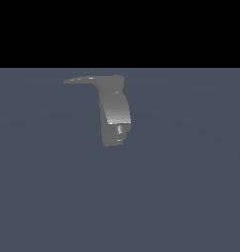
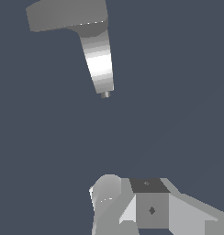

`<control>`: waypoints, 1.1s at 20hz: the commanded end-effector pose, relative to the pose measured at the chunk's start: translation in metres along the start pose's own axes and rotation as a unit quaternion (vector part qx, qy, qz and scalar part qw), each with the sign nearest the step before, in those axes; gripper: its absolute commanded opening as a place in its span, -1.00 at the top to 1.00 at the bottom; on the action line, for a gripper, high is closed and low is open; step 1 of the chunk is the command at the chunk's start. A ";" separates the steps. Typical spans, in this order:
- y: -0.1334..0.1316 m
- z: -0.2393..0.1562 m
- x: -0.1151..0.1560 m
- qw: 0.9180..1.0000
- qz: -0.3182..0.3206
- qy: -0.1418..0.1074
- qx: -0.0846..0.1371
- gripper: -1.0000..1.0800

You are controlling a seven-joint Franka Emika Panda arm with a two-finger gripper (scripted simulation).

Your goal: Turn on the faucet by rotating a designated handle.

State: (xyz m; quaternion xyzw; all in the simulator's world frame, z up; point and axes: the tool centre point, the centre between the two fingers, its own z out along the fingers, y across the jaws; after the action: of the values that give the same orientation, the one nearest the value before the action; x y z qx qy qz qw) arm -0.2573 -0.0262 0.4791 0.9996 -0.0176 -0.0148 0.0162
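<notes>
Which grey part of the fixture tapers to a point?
The handle, the thin flat lever atop the faucet, pointing toward the exterior view's left. The body is thick and curved; the nub is stubby.

Besides the faucet, the pincer (image 2: pixel 132 209) shows in the wrist view: pale grey, blocky and faceted, with a rounded knuckle and a dark square plate bearing a small diamond mark.

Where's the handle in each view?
Exterior view: the handle tops the faucet, pointing toward the exterior view's left, just under the black band.
Wrist view: the handle is the broad flat slab at the faucet's wide end, far from the hand.
Shared landmark: the small nub.
</notes>
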 end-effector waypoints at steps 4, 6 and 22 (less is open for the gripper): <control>-0.001 0.001 0.000 1.000 0.002 0.000 0.000 1.00; -0.003 0.002 0.001 1.000 0.006 0.000 0.000 1.00; -0.058 0.031 0.022 0.995 0.104 -0.001 0.004 1.00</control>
State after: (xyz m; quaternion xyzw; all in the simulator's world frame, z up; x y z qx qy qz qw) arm -0.2379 0.0224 0.4501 0.9940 -0.1075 -0.0138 0.0141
